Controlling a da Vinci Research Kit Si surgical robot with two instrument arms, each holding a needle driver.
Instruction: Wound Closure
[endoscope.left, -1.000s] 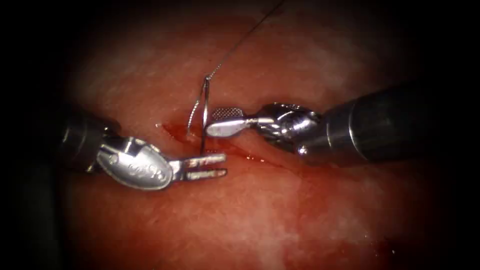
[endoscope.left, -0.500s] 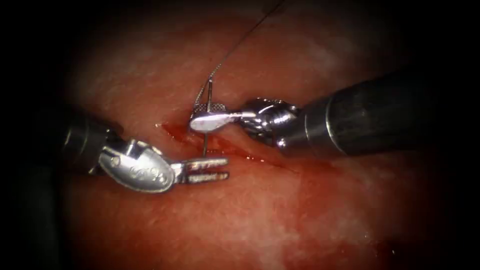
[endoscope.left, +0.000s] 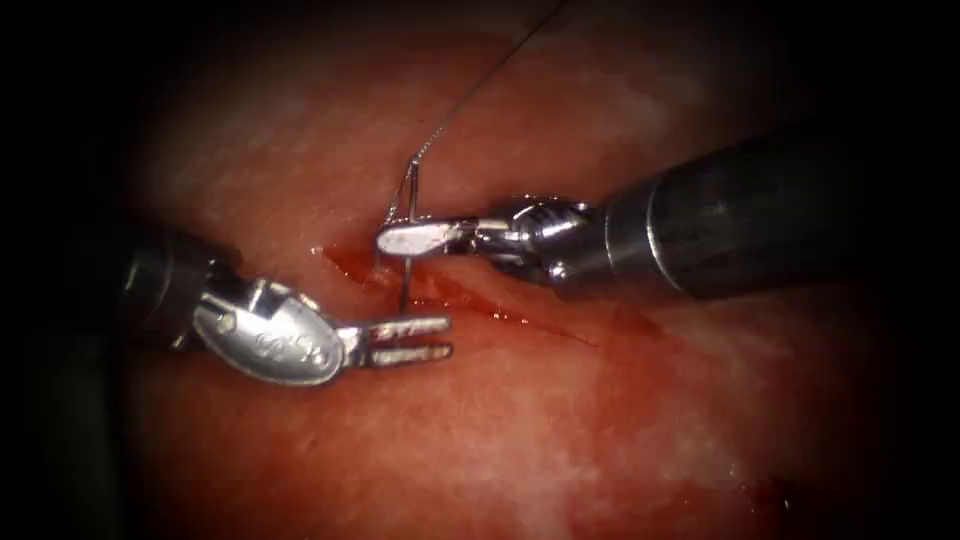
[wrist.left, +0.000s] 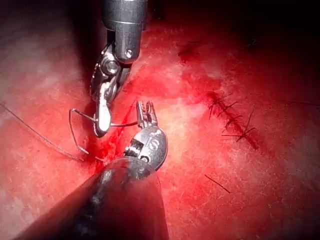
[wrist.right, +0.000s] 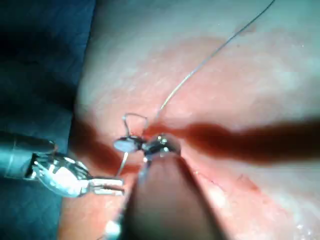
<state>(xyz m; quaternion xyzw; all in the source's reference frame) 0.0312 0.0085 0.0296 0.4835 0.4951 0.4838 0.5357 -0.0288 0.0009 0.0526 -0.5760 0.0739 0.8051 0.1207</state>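
From above, the right tool (endoscope.left: 400, 238) comes in across the upper side of the cut (endoscope.left: 470, 300) and has its jaws closed flat on the needle (endoscope.left: 410, 205), gripping it partway along the curve, nearer the thread end than the point. The needle stands nearly upright at the left end of the cut: its looped top rises above the jaws, and a straight stretch drops below them across the cut to the left tool's jaws. The thread (endoscope.left: 480, 80) leaves the top of the needle and runs up and to the right, taut and thin, out of the lit area. The left tool (endoscope.left: 445, 337) sits just below the cut on its left part, its two jaws slightly parted and lying side by side, holding the needle's lower end between them. Seen along the left arm's shaft, the needle (wrist.left: 80, 131) shows as a wire arc with the right tool (wrist.left: 101, 127) clamped across it, the left tool (wrist.left: 146, 112) holding its lower end, and a row of dark stitches (wrist.left: 232, 122) lies farther along the tissue
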